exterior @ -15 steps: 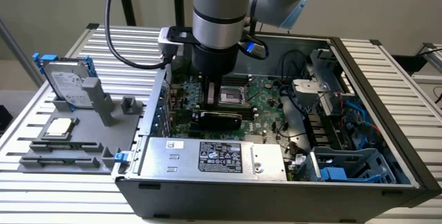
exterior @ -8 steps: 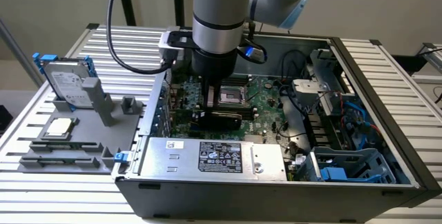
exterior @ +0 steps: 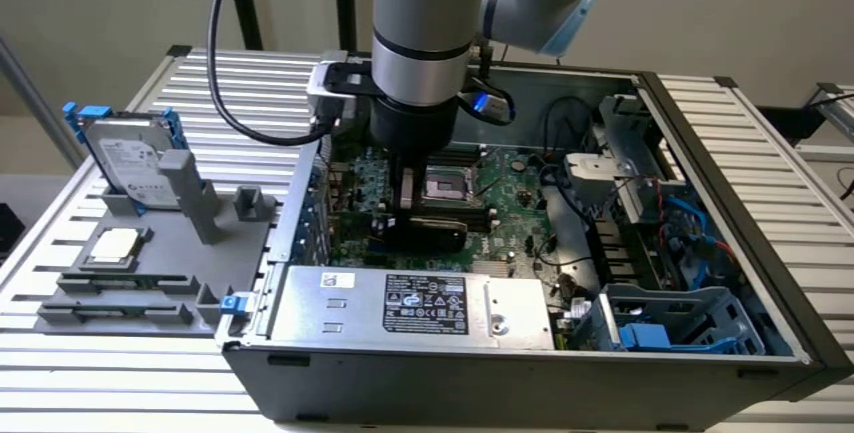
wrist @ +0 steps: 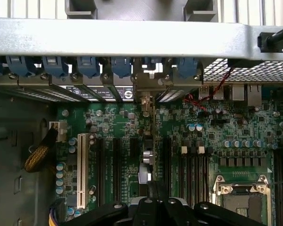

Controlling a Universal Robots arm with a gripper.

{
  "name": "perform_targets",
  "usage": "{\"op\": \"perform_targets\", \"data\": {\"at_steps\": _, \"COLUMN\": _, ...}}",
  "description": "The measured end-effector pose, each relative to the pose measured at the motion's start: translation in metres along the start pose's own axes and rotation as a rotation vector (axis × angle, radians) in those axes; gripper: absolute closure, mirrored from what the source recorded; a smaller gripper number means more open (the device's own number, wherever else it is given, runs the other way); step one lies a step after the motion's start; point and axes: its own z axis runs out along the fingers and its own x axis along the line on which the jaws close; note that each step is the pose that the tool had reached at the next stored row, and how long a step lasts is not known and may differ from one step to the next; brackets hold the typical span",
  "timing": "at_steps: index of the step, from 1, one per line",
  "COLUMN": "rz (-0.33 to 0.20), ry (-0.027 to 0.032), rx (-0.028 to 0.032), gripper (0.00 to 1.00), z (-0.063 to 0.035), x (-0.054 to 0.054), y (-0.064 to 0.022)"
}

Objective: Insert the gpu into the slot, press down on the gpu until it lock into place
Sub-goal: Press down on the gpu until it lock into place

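Observation:
The gpu (exterior: 435, 232) stands on edge on the green motherboard inside the open computer case. In the wrist view the gpu (wrist: 148, 150) shows edge-on as a thin dark card, running from its metal bracket at the case's rear wall toward my fingers. My gripper (exterior: 418, 207) reaches straight down into the case and sits directly over the card's upper edge. Its fingers are shut, and my gripper (wrist: 153, 189) meets the card's top there. The slot is hidden beneath the card.
Black long slots (wrist: 100, 169) and a white slot (wrist: 81, 169) flank the card. The silver processor socket (wrist: 240, 200) lies close by. A power supply (exterior: 414, 303) and a blue drive cage (exterior: 667, 325) line the case front. Outside, a hard drive (exterior: 127, 161) stands on a grey fixture (exterior: 147, 253).

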Motion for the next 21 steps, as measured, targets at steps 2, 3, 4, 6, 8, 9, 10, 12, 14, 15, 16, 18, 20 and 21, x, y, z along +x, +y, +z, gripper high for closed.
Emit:
{"op": "perform_targets", "data": {"at_steps": 2, "rz": 0.000, "ry": -0.0008, "rx": 0.0003, "gripper": 0.89, "z": -0.0060, "x": 0.000, "y": 0.0002}}
{"op": "perform_targets", "data": {"at_steps": 3, "rz": 0.000, "ry": 0.0006, "rx": -0.0004, "gripper": 0.89, "z": -0.0105, "x": 0.000, "y": 0.0005}}
{"op": "perform_targets", "data": {"at_steps": 4, "rz": 0.000, "ry": 0.0006, "rx": -0.0004, "gripper": 0.89, "z": -0.0144, "x": -0.001, "y": 0.0008}}
{"op": "perform_targets", "data": {"at_steps": 6, "rz": 0.000, "ry": 0.0010, "rx": -0.0004, "gripper": 0.89, "z": -0.0200, "x": -0.001, "y": 0.0018}}
{"op": "perform_targets", "data": {"at_steps": 8, "rz": 0.000, "ry": 0.0019, "rx": -0.0005, "gripper": 0.89, "z": -0.0229, "x": -0.001, "y": 0.0037}}
{"op": "perform_targets", "data": {"at_steps": 9, "rz": -0.001, "ry": 0.0027, "rx": -0.0004, "gripper": 0.89, "z": -0.0233, "x": -0.001, "y": 0.0056}}
{"op": "perform_targets", "data": {"at_steps": 10, "rz": -0.001, "ry": 0.0042, "rx": -0.0004, "gripper": 0.89, "z": -0.0236, "x": -0.001, "y": 0.0079}}
{"op": "perform_targets", "data": {"at_steps": 12, "rz": -0.002, "ry": 0.0073, "rx": -0.0005, "gripper": 0.89, "z": -0.0239, "x": -0.001, "y": 0.0121}}
{"op": "perform_targets", "data": {"at_steps": 14, "rz": -0.003, "ry": 0.0109, "rx": -0.0012, "gripper": 0.89, "z": -0.0237, "x": -0.001, "y": 0.0158}}
{"op": "perform_targets", "data": {"at_steps": 15, "rz": -0.004, "ry": 0.0136, "rx": -0.0019, "gripper": 0.89, "z": -0.0237, "x": -0.001, "y": 0.0174}}
{"op": "perform_targets", "data": {"at_steps": 16, "rz": -0.005, "ry": 0.0168, "rx": -0.0035, "gripper": 0.89, "z": -0.0238, "x": -0.001, "y": 0.0188}}
{"op": "perform_targets", "data": {"at_steps": 18, "rz": -0.006, "ry": 0.0248, "rx": -0.0069, "gripper": 0.89, "z": -0.0237, "x": -0.001, "y": 0.0208}}
{"op": "perform_targets", "data": {"at_steps": 20, "rz": -0.008, "ry": 0.0342, "rx": -0.0121, "gripper": 0.89, "z": -0.0236, "x": 0.000, "y": 0.0227}}
{"op": "perform_targets", "data": {"at_steps": 21, "rz": -0.009, "ry": 0.0383, "rx": -0.0156, "gripper": 0.89, "z": -0.0235, "x": 0.000, "y": 0.0235}}
